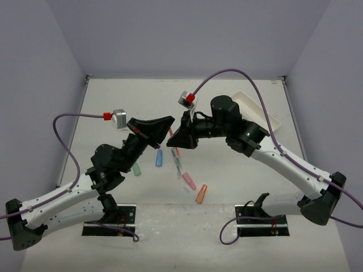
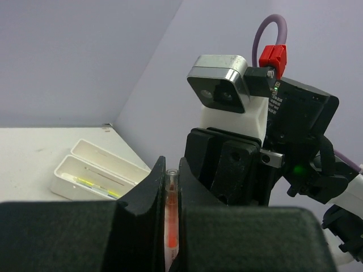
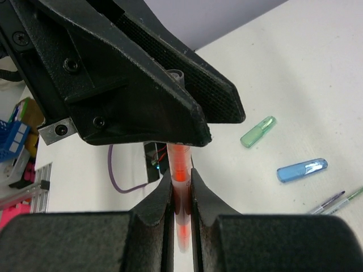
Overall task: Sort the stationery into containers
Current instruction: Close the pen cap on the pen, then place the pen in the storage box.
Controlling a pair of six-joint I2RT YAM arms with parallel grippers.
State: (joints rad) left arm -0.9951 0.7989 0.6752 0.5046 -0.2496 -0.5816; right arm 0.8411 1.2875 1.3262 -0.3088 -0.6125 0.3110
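A clear pen with a red-orange core (image 2: 171,207) hangs above the table, gripped from both ends. My left gripper (image 2: 172,173) is shut on one end, its open tube tip poking out between the fingertips. My right gripper (image 3: 181,182) is shut on the other end of the same pen (image 3: 180,170), facing the left fingers (image 3: 170,85) almost tip to tip. In the top view both grippers, left (image 1: 169,122) and right (image 1: 180,136), meet over the table's middle. The white two-compartment tray (image 2: 85,154) holds a yellow pen (image 2: 96,186); from above the tray (image 1: 256,107) lies far right.
Below the grippers lie a blue cap (image 1: 159,157), a green cap (image 1: 136,169), a pink cap (image 1: 189,181), an orange cap (image 1: 201,194) and thin pens (image 1: 177,161). The right wrist view shows the green cap (image 3: 258,131), the blue cap (image 3: 302,170) and pen ends (image 3: 334,201).
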